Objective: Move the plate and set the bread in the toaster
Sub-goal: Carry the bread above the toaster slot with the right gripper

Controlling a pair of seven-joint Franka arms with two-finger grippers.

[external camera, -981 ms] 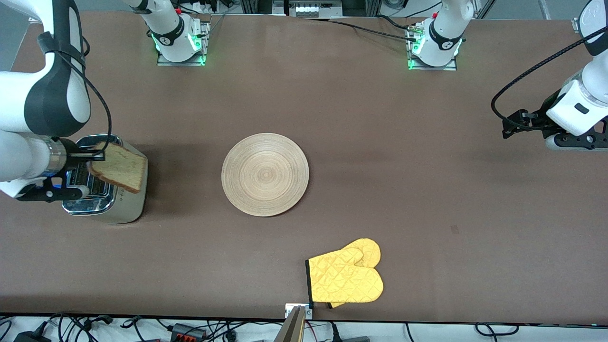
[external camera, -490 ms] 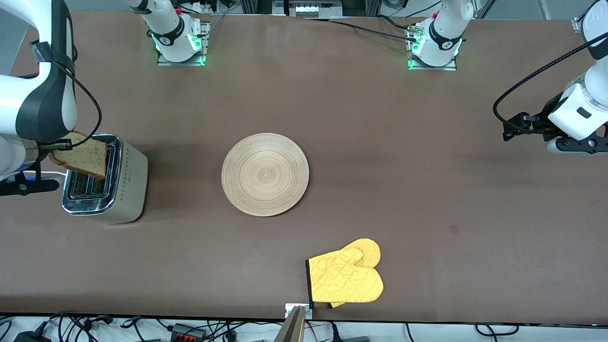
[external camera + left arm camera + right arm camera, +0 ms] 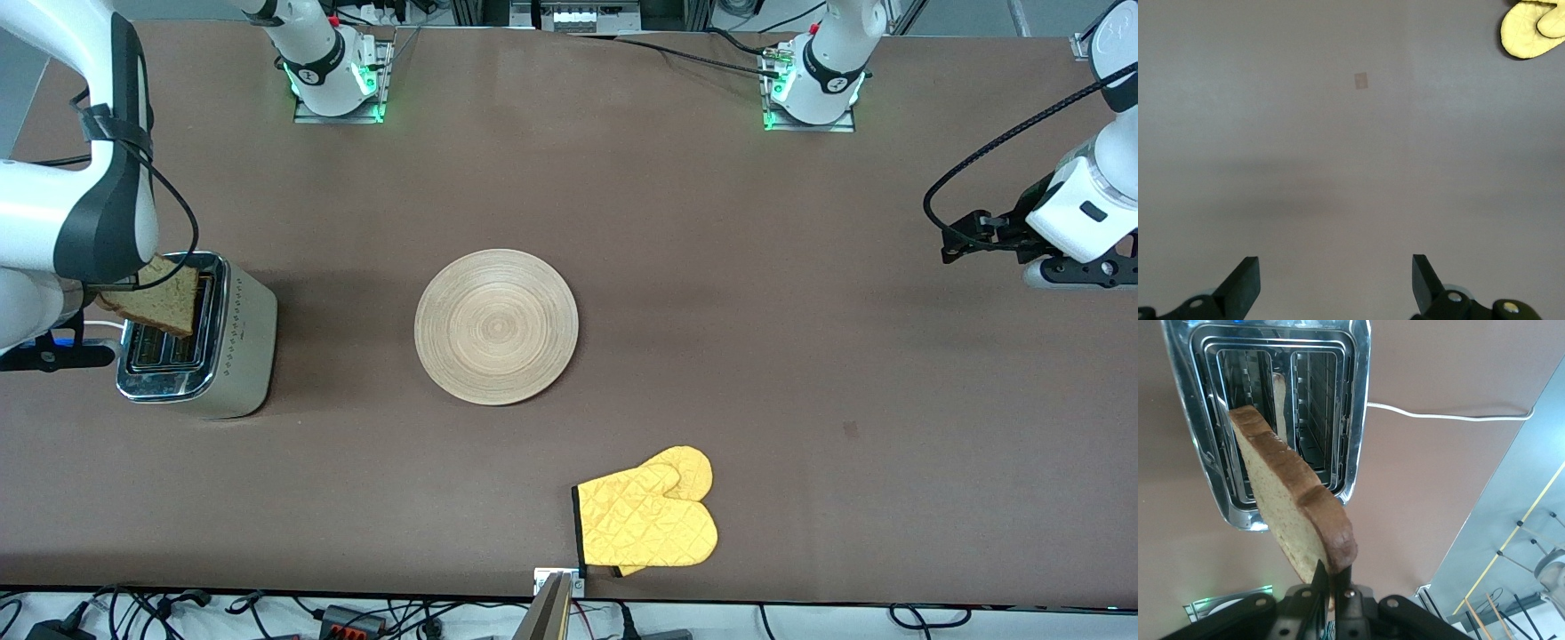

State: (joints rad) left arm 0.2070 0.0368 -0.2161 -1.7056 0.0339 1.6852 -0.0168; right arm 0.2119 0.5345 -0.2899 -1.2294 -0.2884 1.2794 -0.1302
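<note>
Inspector A: Status of the bread (image 3: 1288, 503)?

Inspector B: Clamped by one crust edge in the right end effector (image 3: 1331, 587), held tilted above the toaster (image 3: 200, 342). Its lower corner is near the slots but, in my judgement, not yet inside either one. The wrist view shows both slots open, with the slice at an angle to them.

Inspector A: And the plate (image 3: 496, 326)?

Inspector B: Bare, resting mid-surface (image 3: 711, 267), well apart from the toaster, which stands toward the right arm's end. The plate step looks complete.

Inspector A: Left arm?

Inspector B: Waiting. The left end effector (image 3: 1335, 283) hangs over bare surface at its own end, fingers spread, holding nothing. A mitt (image 3: 649, 520) lies nearer the front camera than the plate; not involved.

Inspector A: Outstanding items?

Inspector B: Square the slice to a slot, lower it in, release. Risk: a tilted slice may catch on the chrome rim.
</note>
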